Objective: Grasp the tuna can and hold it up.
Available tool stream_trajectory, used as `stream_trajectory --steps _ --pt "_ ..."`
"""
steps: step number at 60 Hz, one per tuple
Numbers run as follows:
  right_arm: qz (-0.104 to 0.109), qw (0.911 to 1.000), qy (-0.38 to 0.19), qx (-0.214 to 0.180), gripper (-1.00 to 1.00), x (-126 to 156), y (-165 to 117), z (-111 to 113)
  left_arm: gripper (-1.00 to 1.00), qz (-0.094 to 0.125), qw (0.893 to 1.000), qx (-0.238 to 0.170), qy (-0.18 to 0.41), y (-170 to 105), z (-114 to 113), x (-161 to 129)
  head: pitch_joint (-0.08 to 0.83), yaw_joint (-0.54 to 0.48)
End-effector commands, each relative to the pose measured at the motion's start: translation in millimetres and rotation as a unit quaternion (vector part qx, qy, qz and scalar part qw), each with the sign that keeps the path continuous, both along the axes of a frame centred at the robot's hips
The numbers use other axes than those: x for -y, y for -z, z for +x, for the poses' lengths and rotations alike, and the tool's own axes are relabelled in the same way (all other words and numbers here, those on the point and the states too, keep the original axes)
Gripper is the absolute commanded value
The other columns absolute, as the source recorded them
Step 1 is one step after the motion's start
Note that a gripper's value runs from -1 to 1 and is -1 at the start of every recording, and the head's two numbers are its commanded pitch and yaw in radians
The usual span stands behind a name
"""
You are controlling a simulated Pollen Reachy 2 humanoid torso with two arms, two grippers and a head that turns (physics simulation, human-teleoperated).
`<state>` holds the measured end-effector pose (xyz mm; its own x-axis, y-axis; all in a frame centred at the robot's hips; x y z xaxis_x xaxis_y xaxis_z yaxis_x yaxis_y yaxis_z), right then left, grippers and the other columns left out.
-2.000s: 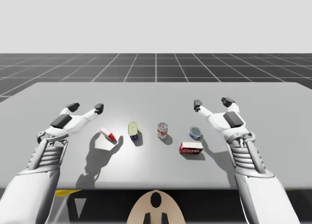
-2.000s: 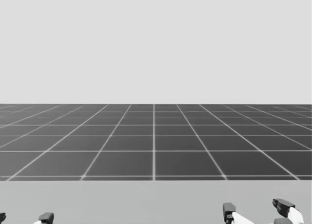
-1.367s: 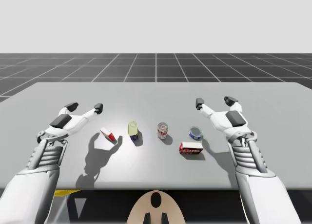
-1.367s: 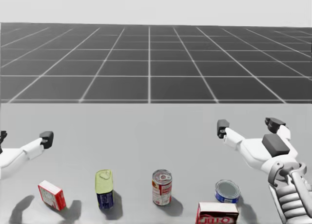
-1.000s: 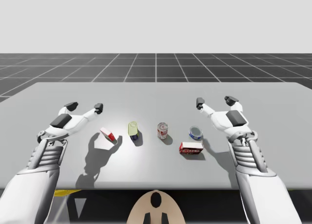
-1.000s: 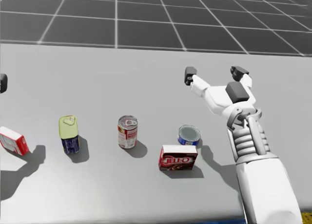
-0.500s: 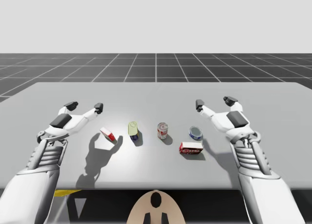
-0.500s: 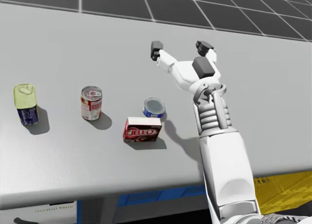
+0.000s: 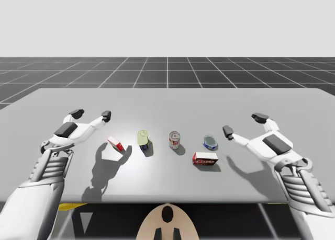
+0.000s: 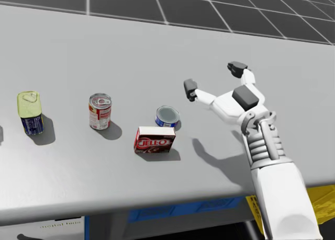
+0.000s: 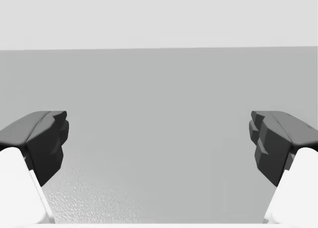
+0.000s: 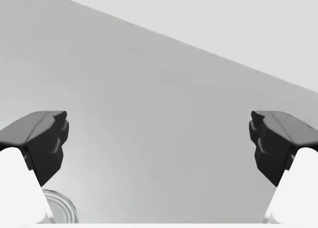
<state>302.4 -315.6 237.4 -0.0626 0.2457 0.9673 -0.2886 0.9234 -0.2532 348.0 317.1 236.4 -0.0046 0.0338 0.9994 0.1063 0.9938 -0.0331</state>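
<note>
The tuna can (image 9: 210, 142) (image 10: 167, 116) is low and blue with a silver lid. It stands on the grey table (image 9: 167, 101), just behind a red box (image 9: 205, 158) (image 10: 155, 139). My right gripper (image 9: 243, 124) (image 10: 213, 78) (image 12: 159, 143) hovers open to the right of the can, apart from it, with nothing between its fingers. In the right wrist view a silver can rim (image 12: 59, 208) peeks out beside one finger. My left gripper (image 9: 91, 114) (image 11: 159, 143) is open over the table's left side, with bare table ahead of it.
Left of the tuna can stand a red-and-white can (image 9: 174, 139) (image 10: 99, 111) and a blue can with a yellow top (image 9: 143, 139) (image 10: 31, 112). A small red-and-white box (image 9: 115, 144) lies further left. The table's front edge runs close below the red box.
My right arm has swung out to the right and toward the table's front, its gripper now pointing left toward the tuna can. My head turned down and right earlier. The left arm is still.
</note>
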Motion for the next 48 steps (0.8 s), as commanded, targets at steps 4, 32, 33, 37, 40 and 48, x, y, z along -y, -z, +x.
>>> stream_trajectory --steps 4,32,33,37,40,48 --pt "-0.041 0.998 -0.035 -0.032 -1.0 13.1 36.4 -12.2 -1.0 0.001 1.0 -0.001 0.0 0.6 0.3 0.6 0.668 -0.32" --pt "-0.058 0.992 -0.078 -0.081 -1.0 -6.6 96.7 -24.1 -1.0 -0.001 1.0 0.0 -0.002 0.8 -0.1 1.0 0.681 -0.31" --pt "-0.057 0.9919 -0.078 -0.082 -1.0 -7.4 97.2 -24.1 -1.0 -0.001 1.0 0.0 -0.002 0.8 -0.1 1.0 0.681 -0.31" --pt "-0.058 0.9911 -0.083 -0.086 -1.0 -11.3 99.4 -23.3 -1.0 -0.002 1.0 0.0 -0.003 0.5 -0.3 0.8 0.683 -0.31" --pt "-0.058 0.9907 -0.085 -0.089 -1.0 -13.7 100.3 -22.6 -1.0 -0.002 1.0 0.001 -0.003 0.3 -0.6 0.7 0.683 -0.31" --pt "-0.049 0.9903 -0.088 -0.096 -1.0 -19.1 100.2 -17.5 -1.0 -0.002 1.0 0.002 -0.003 -0.4 -1.0 0.1 0.684 -0.31"
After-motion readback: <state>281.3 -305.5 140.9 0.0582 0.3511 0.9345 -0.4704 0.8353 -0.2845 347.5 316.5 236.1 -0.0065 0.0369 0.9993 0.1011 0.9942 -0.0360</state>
